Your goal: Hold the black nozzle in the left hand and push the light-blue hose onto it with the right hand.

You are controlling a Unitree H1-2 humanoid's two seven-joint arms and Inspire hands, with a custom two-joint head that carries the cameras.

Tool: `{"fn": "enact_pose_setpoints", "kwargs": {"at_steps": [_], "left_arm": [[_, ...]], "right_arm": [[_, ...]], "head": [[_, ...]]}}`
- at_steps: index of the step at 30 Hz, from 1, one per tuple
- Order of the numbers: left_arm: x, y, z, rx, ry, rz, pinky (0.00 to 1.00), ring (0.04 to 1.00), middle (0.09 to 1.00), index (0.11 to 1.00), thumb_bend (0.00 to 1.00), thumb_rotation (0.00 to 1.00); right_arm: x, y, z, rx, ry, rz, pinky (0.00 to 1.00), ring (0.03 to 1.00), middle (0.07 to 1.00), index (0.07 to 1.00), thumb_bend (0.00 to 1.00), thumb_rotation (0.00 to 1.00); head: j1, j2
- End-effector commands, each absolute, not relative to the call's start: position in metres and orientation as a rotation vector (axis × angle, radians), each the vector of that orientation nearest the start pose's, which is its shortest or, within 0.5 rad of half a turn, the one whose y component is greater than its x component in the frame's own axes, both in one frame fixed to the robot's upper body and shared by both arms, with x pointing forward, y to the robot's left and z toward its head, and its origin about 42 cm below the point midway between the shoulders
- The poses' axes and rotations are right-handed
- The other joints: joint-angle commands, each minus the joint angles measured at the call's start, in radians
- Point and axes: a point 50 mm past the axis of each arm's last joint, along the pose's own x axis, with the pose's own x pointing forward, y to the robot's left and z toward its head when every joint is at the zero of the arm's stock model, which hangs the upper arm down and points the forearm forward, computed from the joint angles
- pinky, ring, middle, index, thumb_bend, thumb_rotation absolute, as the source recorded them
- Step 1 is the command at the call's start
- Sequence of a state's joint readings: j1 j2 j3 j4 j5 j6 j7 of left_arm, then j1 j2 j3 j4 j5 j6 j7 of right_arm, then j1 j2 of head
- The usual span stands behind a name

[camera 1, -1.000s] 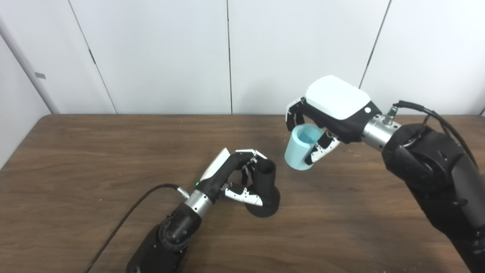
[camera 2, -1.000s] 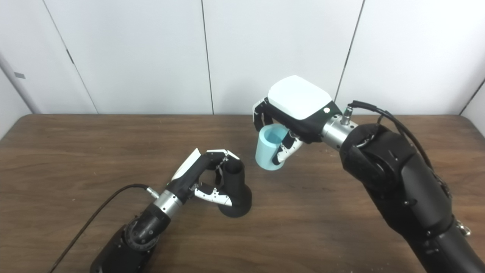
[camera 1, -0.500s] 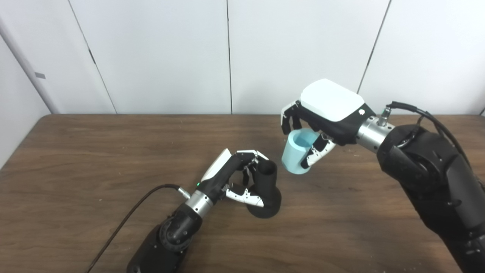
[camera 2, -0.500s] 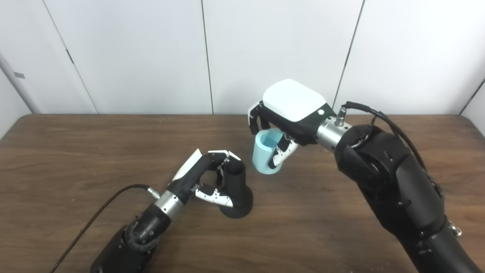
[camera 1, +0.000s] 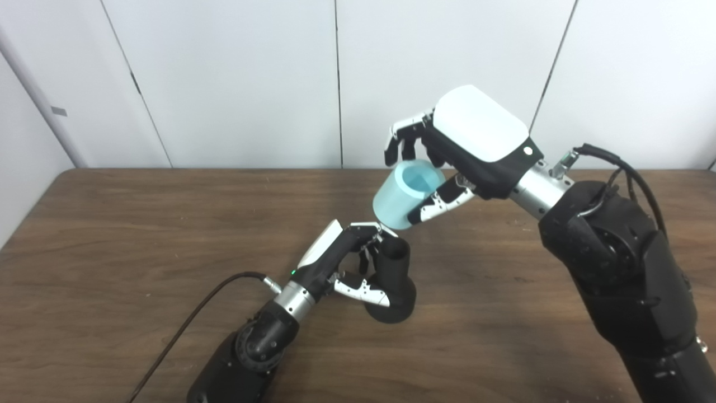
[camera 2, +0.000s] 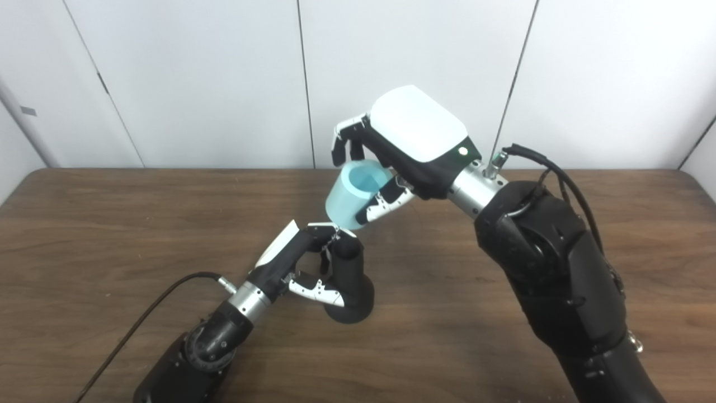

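Left hand is wrapped around the neck of the black nozzle. The nozzle's flared base sits on the table, roughly mid-table and a bit toward the front edge. Its open mouth points up with a slight tilt toward the back-right.

Right hand grips the light-blue hose, a short stub held in the air with fingers across the top rim and thumb under the side. The hose sits just above and to the back-right of the nozzle mouth; its lower end is close to the left fingertips, and I can't tell whether they touch.

Key relation: the hose axis is tilted, upper open end facing the cameras, lower end aimed down-left at the nozzle. The two axes look out of line and offset, and the hose isn't seated yet. Judgement: the next move needs the hose straightened and shifted over the mouth, then pushed down along the nozzle axis. Risk: the rim catches on the left fingers.
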State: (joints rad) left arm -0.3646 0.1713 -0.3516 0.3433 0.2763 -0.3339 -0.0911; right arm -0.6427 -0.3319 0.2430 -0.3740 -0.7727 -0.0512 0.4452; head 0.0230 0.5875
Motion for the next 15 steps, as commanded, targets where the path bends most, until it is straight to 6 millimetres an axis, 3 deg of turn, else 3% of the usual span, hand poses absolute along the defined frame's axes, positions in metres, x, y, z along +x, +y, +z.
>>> {"fn": "enact_pose_setpoints", "kwargs": {"at_steps": [1, 5, 8, 10, 13, 15], "left_arm": [[0.3355, 0.1595, 0.0572, 0.571, -0.111, -0.626, 0.18, 0.255, 0.332, 0.48, 0.52, 0.08], [0.3358, 0.1597, 0.0577, 0.568, -0.117, -0.626, 0.18, 0.256, 0.333, 0.48, 0.52, 0.08], [0.3361, 0.16, 0.058, 0.566, -0.118, -0.626, 0.18, 0.257, 0.333, 0.48, 0.52, 0.08], [0.336, 0.1599, 0.0585, 0.564, -0.118, -0.624, 0.18, 0.256, 0.333, 0.48, 0.52, 0.08], [0.3358, 0.1594, 0.0587, 0.563, -0.119, -0.621, 0.18, 0.256, 0.334, 0.48, 0.52, 0.08], [0.336, 0.1594, 0.0588, 0.563, -0.12, -0.621, 0.18, 0.256, 0.334, 0.48, 0.52, 0.08]], "right_arm": [[0.3585, -0.1584, 0.3905, -1.248, -0.981, 0.302, 0.16, 0.233, 0.389, 0.508, 0.52, 0.0], [0.3606, -0.1554, 0.3892, -1.231, -0.981, 0.316, 0.16, 0.227, 0.466, 0.484, 0.53, 0.0], [0.3625, -0.1542, 0.3873, -1.249, -0.963, 0.326, 0.16, 0.228, 0.471, 0.483, 0.53, 0.0], [0.3634, -0.1533, 0.3857, -1.277, -0.948, 0.333, 0.16, 0.239, 0.409, 0.507, 0.52, 0.0], [0.3635, -0.1521, 0.3839, -1.317, -0.927, 0.341, 0.16, 0.238, 0.394, 0.512, 0.52, 0.0], [0.3633, -0.1517, 0.3839, -1.335, -0.914, 0.347, 0.15, 0.23, 0.439, 0.495, 0.53, 0.0]], "head": [[0.0, 0.0], [0.0, 0.003], [0.0, 0.003], [-0.001, 0.006], [-0.001, 0.007], [-0.001, 0.009]]}}
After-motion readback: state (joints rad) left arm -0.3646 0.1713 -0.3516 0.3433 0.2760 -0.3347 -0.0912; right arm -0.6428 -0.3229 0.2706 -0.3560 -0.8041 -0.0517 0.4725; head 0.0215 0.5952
